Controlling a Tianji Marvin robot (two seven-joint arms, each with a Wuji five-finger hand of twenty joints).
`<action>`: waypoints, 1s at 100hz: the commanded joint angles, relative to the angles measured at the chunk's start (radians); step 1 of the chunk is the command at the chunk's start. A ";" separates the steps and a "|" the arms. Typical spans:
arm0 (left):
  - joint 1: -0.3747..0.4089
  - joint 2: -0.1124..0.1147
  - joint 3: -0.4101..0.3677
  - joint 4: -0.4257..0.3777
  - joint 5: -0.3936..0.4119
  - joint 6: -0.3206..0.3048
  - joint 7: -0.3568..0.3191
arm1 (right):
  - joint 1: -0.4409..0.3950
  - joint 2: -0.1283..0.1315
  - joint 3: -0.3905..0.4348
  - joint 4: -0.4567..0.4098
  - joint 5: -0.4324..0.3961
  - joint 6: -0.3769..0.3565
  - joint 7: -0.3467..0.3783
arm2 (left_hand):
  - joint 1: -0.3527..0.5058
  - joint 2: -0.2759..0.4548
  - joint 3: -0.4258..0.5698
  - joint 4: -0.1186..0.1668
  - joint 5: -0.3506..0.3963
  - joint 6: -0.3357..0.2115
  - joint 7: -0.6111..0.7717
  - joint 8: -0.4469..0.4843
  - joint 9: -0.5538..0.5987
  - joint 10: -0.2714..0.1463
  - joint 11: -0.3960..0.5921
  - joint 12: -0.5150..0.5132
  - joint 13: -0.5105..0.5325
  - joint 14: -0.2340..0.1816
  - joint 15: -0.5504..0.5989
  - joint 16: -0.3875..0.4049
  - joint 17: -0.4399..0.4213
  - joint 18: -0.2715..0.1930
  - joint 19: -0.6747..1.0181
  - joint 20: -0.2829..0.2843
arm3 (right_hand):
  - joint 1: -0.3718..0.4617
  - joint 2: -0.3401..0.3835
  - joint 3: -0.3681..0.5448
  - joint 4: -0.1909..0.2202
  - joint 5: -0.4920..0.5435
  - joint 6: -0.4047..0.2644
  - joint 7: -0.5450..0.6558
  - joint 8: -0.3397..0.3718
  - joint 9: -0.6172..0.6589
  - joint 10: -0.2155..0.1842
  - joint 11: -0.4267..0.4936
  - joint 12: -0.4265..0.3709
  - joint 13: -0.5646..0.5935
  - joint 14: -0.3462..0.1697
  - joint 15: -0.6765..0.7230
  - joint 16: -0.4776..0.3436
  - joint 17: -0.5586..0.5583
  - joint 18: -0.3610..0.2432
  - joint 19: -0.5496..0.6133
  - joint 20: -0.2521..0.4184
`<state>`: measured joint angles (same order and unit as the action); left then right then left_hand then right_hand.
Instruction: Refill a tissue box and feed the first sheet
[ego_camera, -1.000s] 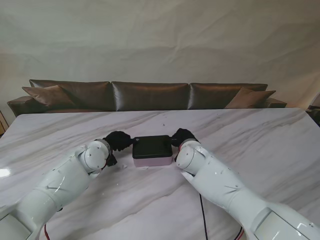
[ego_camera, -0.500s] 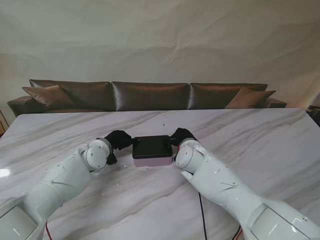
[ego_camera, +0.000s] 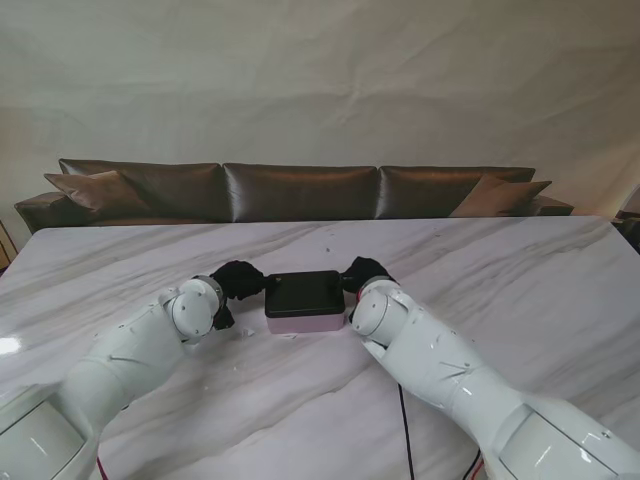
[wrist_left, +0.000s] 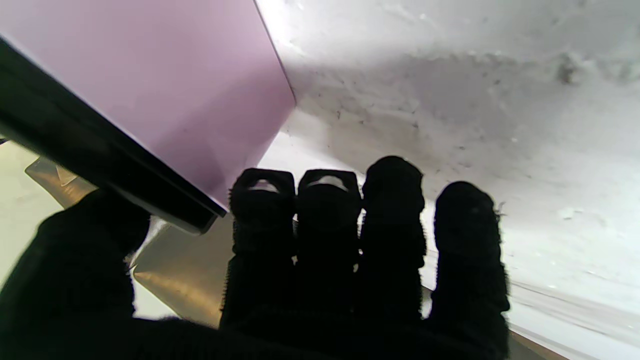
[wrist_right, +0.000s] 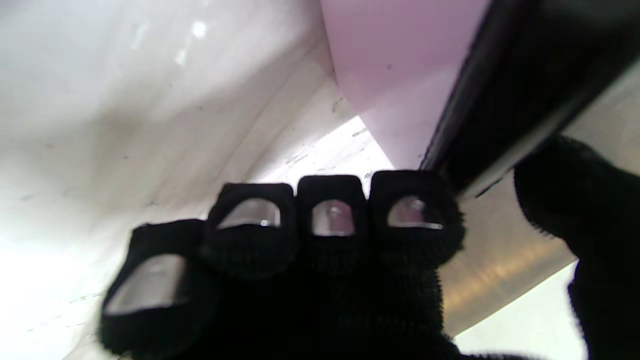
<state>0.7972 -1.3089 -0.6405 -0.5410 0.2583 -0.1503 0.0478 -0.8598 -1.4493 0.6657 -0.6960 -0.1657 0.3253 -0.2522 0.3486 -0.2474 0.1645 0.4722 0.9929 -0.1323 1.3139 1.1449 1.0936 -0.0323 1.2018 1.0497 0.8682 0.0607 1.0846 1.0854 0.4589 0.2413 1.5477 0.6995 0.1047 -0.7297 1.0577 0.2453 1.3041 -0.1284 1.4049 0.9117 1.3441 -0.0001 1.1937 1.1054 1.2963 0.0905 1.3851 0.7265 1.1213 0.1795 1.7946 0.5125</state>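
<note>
Progress is looking early: left of frame centre the left robot hand (ego_camera: 238, 280) is gripping the lid edge of the tissue box (ego_camera: 304, 300) sitting mid-tabletop (ego_camera: 520, 270), the right robot hand (ego_camera: 364, 272) is gripping the opposite edge, and no tissues are showing.

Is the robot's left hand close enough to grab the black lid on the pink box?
Probably yes. The left hand sits right beside the black lid of the pink box, thumb and fingers straddling the lid's edge, with nothing between.
</note>
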 joint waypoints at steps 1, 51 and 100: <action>0.032 -0.014 0.015 0.027 0.008 0.005 -0.036 | -0.037 0.005 -0.012 0.040 -0.002 0.014 0.033 | 0.200 -0.102 0.181 0.082 0.029 0.013 0.046 -0.020 0.043 0.010 0.046 0.014 0.024 -0.025 0.032 0.021 0.002 0.013 -0.109 0.020 | 0.243 -0.057 0.170 0.048 0.047 0.042 0.031 -0.005 0.084 0.059 0.047 0.005 0.011 0.070 0.127 0.023 0.058 -0.109 0.145 0.017; 0.111 0.015 -0.130 -0.134 -0.048 0.038 0.002 | -0.139 0.097 0.098 -0.233 0.018 0.133 0.095 | 0.021 0.164 -0.161 -0.384 -0.151 0.001 -0.298 -0.177 -0.134 0.032 -0.270 -0.159 -0.151 0.100 -0.197 -0.119 -0.069 0.044 -0.188 -0.027 | -0.140 0.203 -0.161 -0.114 -0.033 0.058 -0.345 -0.098 -0.023 0.077 -0.088 -0.001 0.008 0.132 -0.023 -0.037 -0.014 -0.079 0.077 -0.002; 0.293 0.127 -0.290 -0.476 0.080 0.178 -0.059 | -0.355 0.234 0.261 -0.629 -0.158 0.212 0.190 | -0.013 0.126 -0.136 -0.388 -0.396 0.040 -0.601 -0.401 -0.377 0.003 -0.466 -0.274 -0.335 0.075 -0.426 -0.243 -0.196 0.019 -0.320 -0.053 | -0.252 0.242 -0.145 -0.109 -0.690 0.203 -0.965 -0.338 -0.633 0.087 -0.477 -0.377 -0.386 0.147 -0.484 -0.098 -0.400 -0.004 -0.289 0.009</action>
<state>1.0714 -1.1967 -0.9244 -1.0242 0.3479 0.0398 -0.0039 -1.1870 -1.2437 0.9232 -1.3025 -0.3143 0.5332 -0.1010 0.3098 -0.0962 0.0290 0.1043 0.6519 -0.0915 0.7582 0.7833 0.7738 0.0064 0.7774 0.7972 0.5852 0.1612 0.6864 0.8659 0.2994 0.2584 1.5477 0.6515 -0.1654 -0.4392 0.8922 0.1278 0.6749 0.0582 0.4678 0.5887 0.7780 0.0898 0.7557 0.7732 0.9433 0.1973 0.9697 0.6496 0.7492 0.2067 1.5364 0.5118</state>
